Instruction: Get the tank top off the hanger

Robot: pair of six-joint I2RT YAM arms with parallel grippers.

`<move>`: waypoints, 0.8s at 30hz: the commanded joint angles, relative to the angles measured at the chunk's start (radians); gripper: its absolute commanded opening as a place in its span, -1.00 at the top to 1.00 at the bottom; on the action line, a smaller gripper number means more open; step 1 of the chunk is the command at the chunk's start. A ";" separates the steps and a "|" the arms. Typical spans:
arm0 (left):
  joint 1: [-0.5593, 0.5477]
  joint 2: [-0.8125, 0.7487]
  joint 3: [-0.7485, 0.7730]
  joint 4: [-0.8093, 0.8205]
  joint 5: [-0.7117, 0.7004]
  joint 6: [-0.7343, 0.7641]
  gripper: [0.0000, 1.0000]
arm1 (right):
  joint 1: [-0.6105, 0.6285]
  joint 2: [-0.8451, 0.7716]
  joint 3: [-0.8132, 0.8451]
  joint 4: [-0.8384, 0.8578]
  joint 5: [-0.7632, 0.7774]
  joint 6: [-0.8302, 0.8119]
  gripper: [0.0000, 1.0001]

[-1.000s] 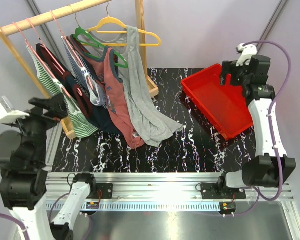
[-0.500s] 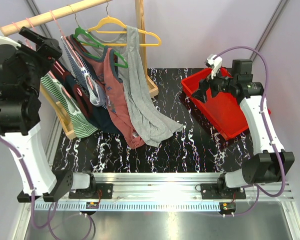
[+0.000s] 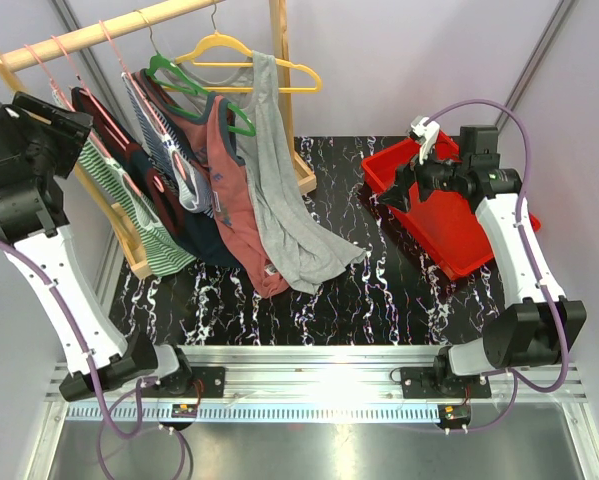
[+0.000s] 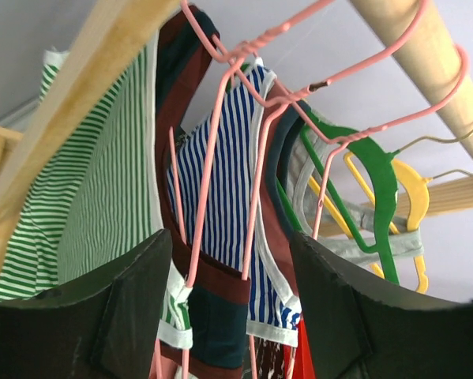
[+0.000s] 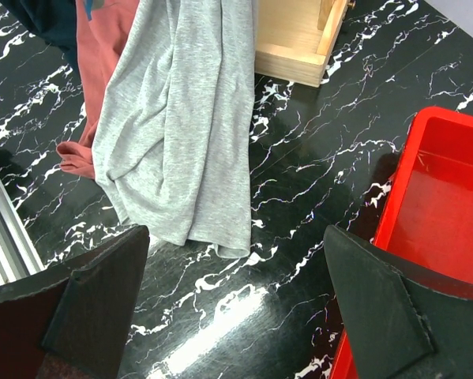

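Probably a robotics lab: aluminium rail (image 3: 319,362), grey booth walls (image 3: 399,60).

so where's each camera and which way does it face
top external: above and behind the bases, looking down on the table, clothes rack and red bin; both arms show.
left wrist: behind the left pincer by the rack, looking across at pink hangers and striped tank tops; its fingers show.
right wrist: behind the right pincer, looking down at the grey tank top; its fingers show.
shared: top and right wrist both see that grey top and bin.
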 commanded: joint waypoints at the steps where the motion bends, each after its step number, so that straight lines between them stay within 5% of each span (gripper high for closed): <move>1: 0.009 0.009 -0.020 0.103 0.110 -0.012 -0.27 | -0.003 -0.022 -0.013 0.052 -0.020 0.015 -1.00; 24: 0.006 0.021 -0.262 0.340 0.009 0.113 0.09 | -0.003 -0.027 -0.017 0.063 -0.022 0.013 -1.00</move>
